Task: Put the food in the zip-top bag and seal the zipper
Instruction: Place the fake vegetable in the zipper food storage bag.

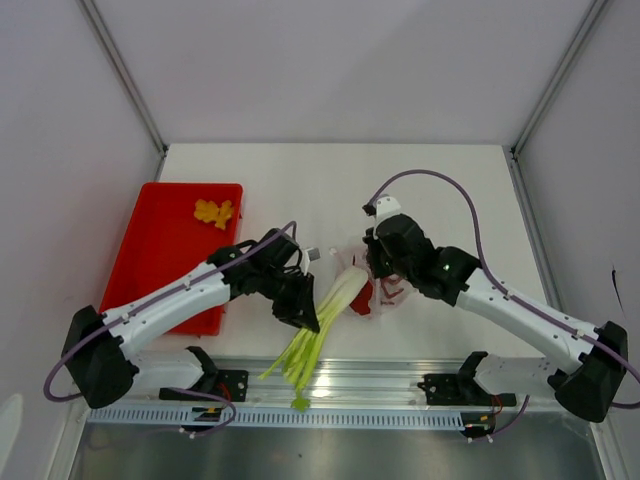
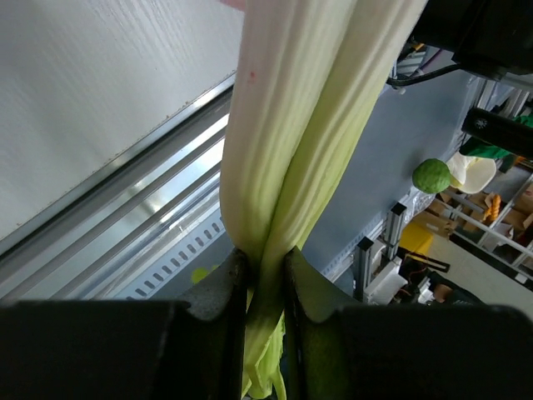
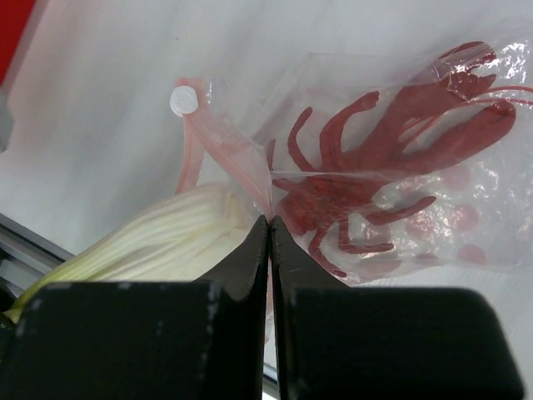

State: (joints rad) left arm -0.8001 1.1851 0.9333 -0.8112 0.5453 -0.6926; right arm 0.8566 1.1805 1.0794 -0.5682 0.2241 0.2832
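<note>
The left gripper (image 2: 266, 268) is clamping the light green toy stalks (image 1: 325, 318), aiming their white end at the clear pink-dotted plastic bag (image 3: 375, 75). The right gripper (image 3: 269, 229) is pinching the bag's mouth edge, holding it steady. A red toy lobster (image 3: 366, 158) is lying inside.

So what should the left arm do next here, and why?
Probably push the green stalks white-end-first into the zip-top bag. The left gripper is shut on them, their white end lies beside the mouth edge, which the right gripper pinches; the red lobster is inside.
</note>
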